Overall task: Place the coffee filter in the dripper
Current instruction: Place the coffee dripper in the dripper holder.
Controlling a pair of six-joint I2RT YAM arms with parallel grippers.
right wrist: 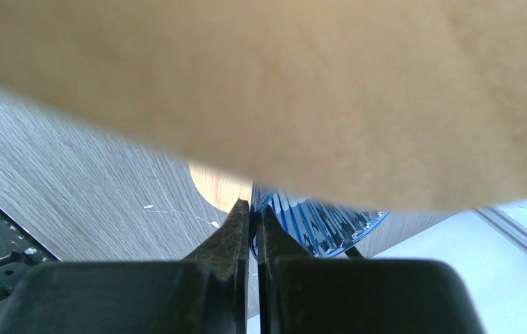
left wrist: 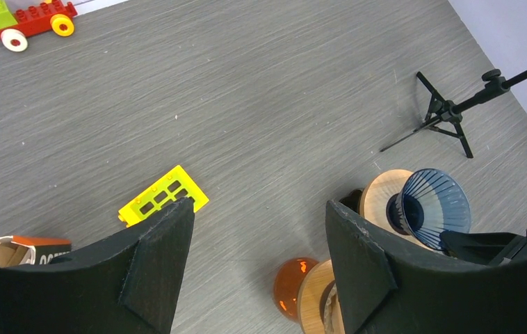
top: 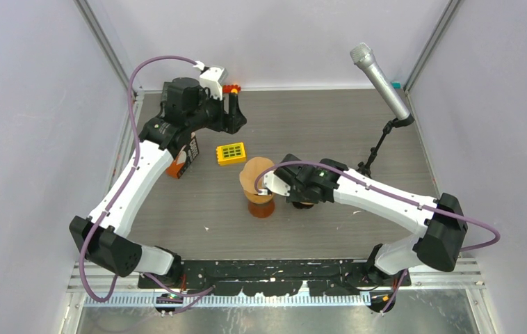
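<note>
- Overhead, the right arm [top: 379, 195] runs from its base at 5 o'clock on the table [top: 330, 125] toward the middle, with the forearm low and pointing to about 9 o'clock.
- The right gripper [right wrist: 252, 212] has its jaws pressed almost together, pinching the rim of the blue ribbed dripper. The brown coffee filter [right wrist: 261, 83] fans out above the fingers and fills the top of the wrist view.
- The blue ribbed dripper [right wrist: 316, 221] has its rim between the fingertips and the rest of it at about 1 o'clock from them and beneath the filter. Whether paper and dripper touch cannot be told.
- From above, the filter shows at the table's middle, with an amber glass vessel [top: 261, 207] at its 6 o'clock.
- The left arm [top: 135, 174] reaches from its base at 7 o'clock up to about 11 o'clock, wrist bent downward over the table.
- The left gripper [left wrist: 259, 209] is spread wide and holds nothing. Bare table lies between its fingers, and a yellow block [left wrist: 163, 198] sits just beside the left fingertip.
- The left gripper is well apart from the filter and dripper.
</note>
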